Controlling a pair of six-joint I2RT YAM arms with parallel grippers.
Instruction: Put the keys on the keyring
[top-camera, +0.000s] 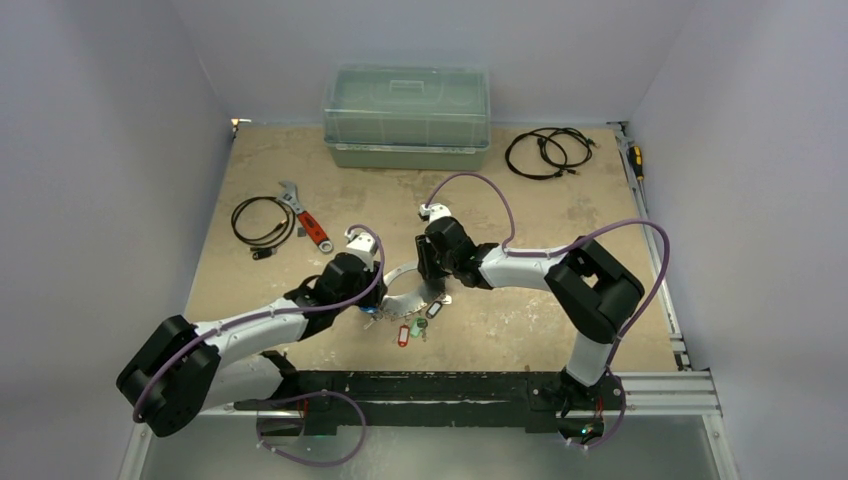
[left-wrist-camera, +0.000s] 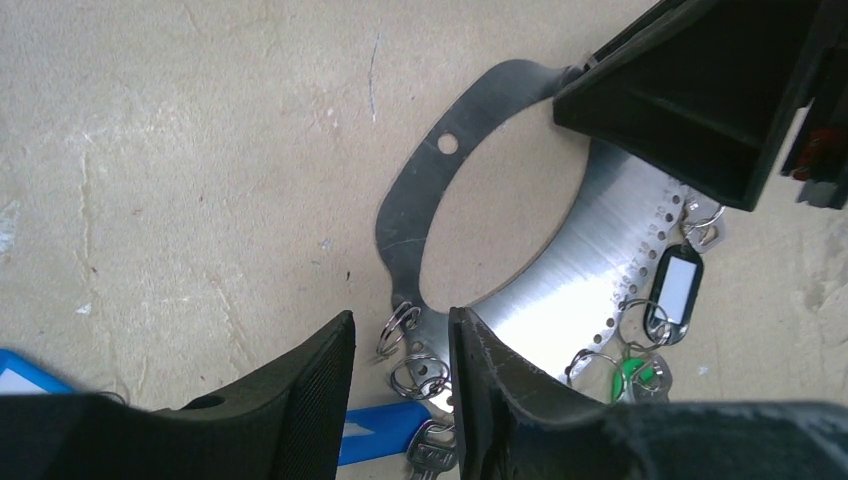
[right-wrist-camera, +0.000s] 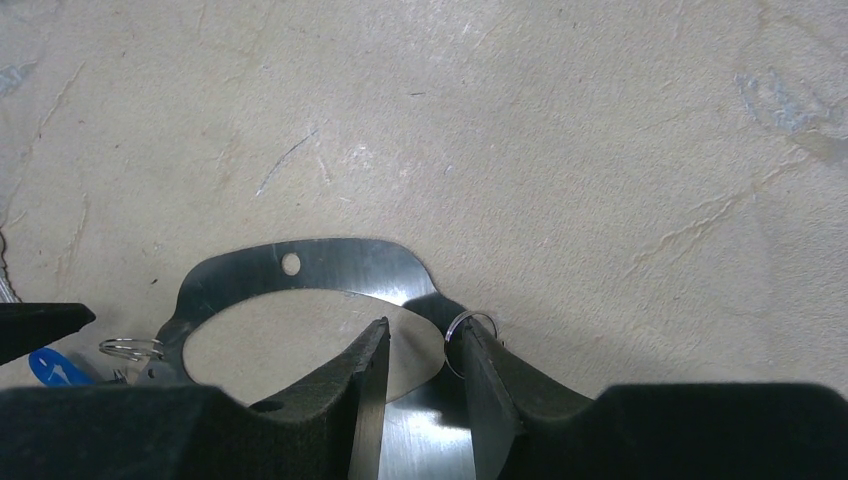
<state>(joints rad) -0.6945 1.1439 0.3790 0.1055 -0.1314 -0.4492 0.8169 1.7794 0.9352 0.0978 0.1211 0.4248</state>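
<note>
Overhead and 2 wrist views of a tan table (top-camera: 560, 320). The keyring (top-camera: 400, 278), a flat silvery metal loop with 1 round hole and a row of small perforations, is seen near the middle of the table between the 2 arms. The right gripper (right-wrist-camera: 425, 325) is closed across the loop's band (right-wrist-camera: 330, 262), which fills only part of the gap from one finger to the other; a small split ring (right-wrist-camera: 470, 330) is seen just beside its outer finger. The left gripper (left-wrist-camera: 400, 315) is shown at the near edge of the loop (left-wrist-camera: 560, 280) with its jaws partly apart; 2 small split rings (left-wrist-camera: 420, 375) lie in the gap, and nothing is seen clamped. The keys (top-camera: 405, 330) are gathered at the near side of the loop, on small rings along its perforated edge: a blue tag (left-wrist-camera: 375, 435) beside a silver key (left-wrist-camera: 430, 458), a green tag (left-wrist-camera: 635, 372) and a black-framed white tag (left-wrist-camera: 678, 285) are visible from the left wrist, and a red tag (top-camera: 403, 335) from above. At the far side a clear lidded box (top-camera: 407, 115), a wrench (top-camera: 305, 220) and 2 black cable coils (top-camera: 262, 220) are shown well apart from the loop
</note>
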